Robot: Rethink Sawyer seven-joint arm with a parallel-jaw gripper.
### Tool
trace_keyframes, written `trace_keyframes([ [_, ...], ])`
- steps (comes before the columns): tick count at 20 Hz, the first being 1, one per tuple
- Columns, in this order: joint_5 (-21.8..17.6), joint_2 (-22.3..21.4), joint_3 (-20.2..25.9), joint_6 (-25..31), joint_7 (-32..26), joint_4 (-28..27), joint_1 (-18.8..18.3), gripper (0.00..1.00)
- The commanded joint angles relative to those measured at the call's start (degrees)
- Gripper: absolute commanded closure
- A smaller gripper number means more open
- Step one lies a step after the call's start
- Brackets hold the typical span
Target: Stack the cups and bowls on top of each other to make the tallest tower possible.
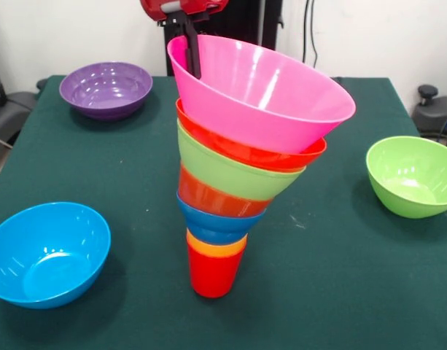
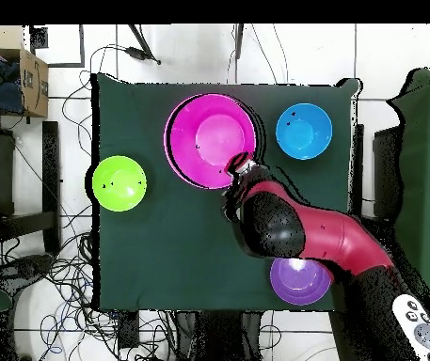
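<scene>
Green table [image 1: 340, 292]; gripper [image 1: 190, 55] straddling pink bowl [image 1: 267, 91] rim atop tower [image 1: 230, 197]

Gripper [image 1: 190, 55] clamped over the far rim of the pink bowl [image 1: 274, 98] topping the leaning tower [image 1: 230, 182]; purple bowl [image 1: 106, 89] off to one side.

The tower [image 1: 238, 168] is all glossy, smooth plastic, from the red cup [image 1: 212, 273] at its foot to the pink bowl [image 1: 270, 98] on top, each catching bright highlights. The loose purple bowl [image 1: 106, 89], light blue bowl [image 1: 47, 251] and lime green bowl [image 1: 413, 175] have the same shiny plastic look. They stand on a table [image 1: 340, 277] covered in matt dark green cloth, and the arm [image 2: 322, 235] has a smooth, slightly glossy red shell.
</scene>
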Motion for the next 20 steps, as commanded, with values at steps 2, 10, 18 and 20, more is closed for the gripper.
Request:
trace_keyframes([
  [2, -2.35, 1.92, 0.57, 4.93, -1.7, -3.15, 1.51, 1.0],
  [10, -4.41, 6.21, -0.92, 0.64, -1.1, -3.93, 2.26, 1.0],
  [18, -4.89, 6.78, -1.07, 0.32, -0.73, -4.45, 2.52, 1.0],
  [20, -4.72, 6.36, -0.72, 0.94, -1.03, -4.51, 2.16, 1.0],
])
